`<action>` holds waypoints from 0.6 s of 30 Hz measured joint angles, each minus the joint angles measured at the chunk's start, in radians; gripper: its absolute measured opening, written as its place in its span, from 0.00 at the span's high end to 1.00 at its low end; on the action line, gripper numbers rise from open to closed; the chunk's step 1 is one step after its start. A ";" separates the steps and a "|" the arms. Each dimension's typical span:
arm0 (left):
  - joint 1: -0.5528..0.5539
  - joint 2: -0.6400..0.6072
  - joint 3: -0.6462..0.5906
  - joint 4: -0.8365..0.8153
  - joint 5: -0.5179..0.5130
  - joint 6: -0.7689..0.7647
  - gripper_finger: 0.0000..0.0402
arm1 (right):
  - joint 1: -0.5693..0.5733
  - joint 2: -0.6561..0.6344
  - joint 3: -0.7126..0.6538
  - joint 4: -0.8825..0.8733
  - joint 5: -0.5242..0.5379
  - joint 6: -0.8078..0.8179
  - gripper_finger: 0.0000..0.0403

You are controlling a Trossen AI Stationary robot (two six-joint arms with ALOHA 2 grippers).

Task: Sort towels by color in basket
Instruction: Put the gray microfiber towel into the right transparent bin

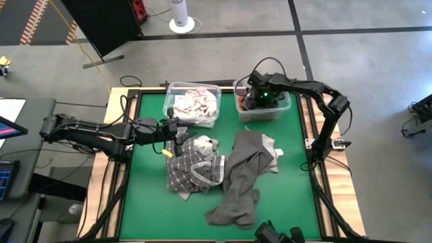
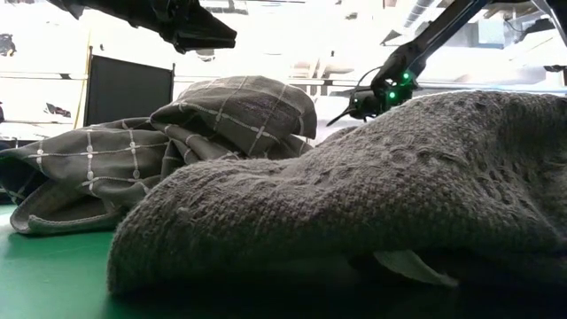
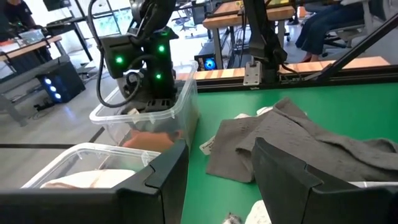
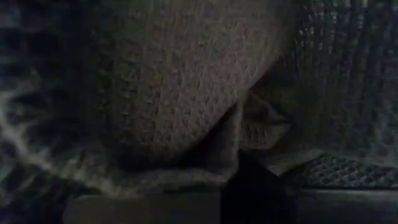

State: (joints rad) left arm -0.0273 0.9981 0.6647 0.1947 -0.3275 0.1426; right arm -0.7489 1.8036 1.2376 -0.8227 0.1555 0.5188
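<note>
Two clear bins stand at the table's far edge. My right gripper (image 1: 260, 100) reaches down into the right bin (image 1: 289, 108), which has an orange towel (image 3: 149, 140) on its floor. The gripper is shut on a dark grey towel (image 4: 186, 93) that fills the right wrist view. My left gripper (image 3: 221, 186) hovers open above the checked towel (image 1: 192, 169) with nothing between its fingers. A long grey towel (image 1: 239, 179) lies crumpled on the green mat beside the checked towel. My right gripper is shut on bunched folds of the dark grey waffle-weave towel (image 4: 245, 146), which gather at its dark fingers (image 4: 252, 186). It points down from above into the right bin. Which part of the towel it has, and how many layers, is hidden by the cloth itself.
The left bin (image 1: 192, 86) holds white and checked towels (image 1: 196, 102). A small light towel (image 1: 273, 154) peeks from under the grey one. The table has wooden rails (image 1: 307, 128) at its edges. The bare green mat (image 1: 290, 202) is free at the near right.
</note>
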 joint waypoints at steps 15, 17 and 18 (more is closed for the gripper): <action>0.000 0.000 0.000 0.005 -0.001 0.028 0.58 | 0.070 0.176 0.040 0.018 0.083 -0.029 0.88; 0.000 0.000 0.000 0.005 -0.001 0.029 0.58 | 0.082 0.142 0.048 0.022 0.119 -0.059 0.85; 0.000 0.000 0.000 0.005 -0.001 0.029 0.58 | 0.086 0.124 0.051 0.026 0.119 -0.076 0.83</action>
State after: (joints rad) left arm -0.0269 0.9981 0.6647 0.1995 -0.3284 0.1719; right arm -0.6631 1.9279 1.2883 -0.7970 0.2742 0.4428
